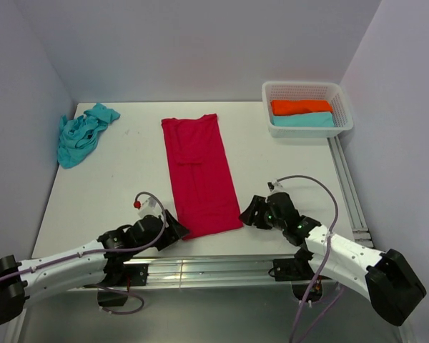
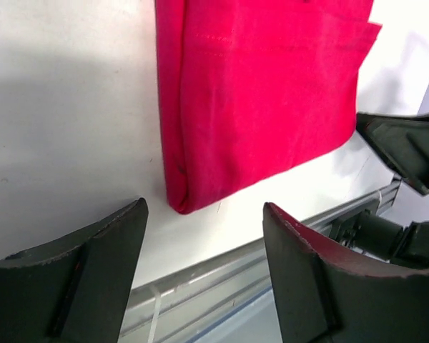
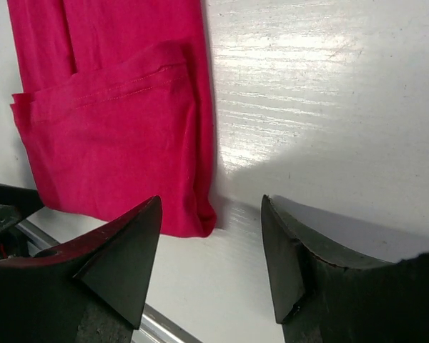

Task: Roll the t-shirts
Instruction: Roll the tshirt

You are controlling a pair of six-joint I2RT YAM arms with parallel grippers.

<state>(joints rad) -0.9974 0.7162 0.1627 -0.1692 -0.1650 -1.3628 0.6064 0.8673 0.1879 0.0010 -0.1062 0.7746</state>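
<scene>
Both claws spread and holding nothing at the near end of the crimson t-shirt (image 1: 200, 175).
I see it lying as a long folded strip down the middle of the table (image 1: 121, 186). My left gripper (image 1: 176, 229) is just off one near corner and my right gripper (image 1: 247, 211) just off the other, fingers apart. The turquoise t-shirt (image 1: 82, 136) sits crumpled at the far left (well apart from both arms).

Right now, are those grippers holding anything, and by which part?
Nothing is held. The left gripper and right gripper both stand open, just short of the red t-shirt.
</scene>
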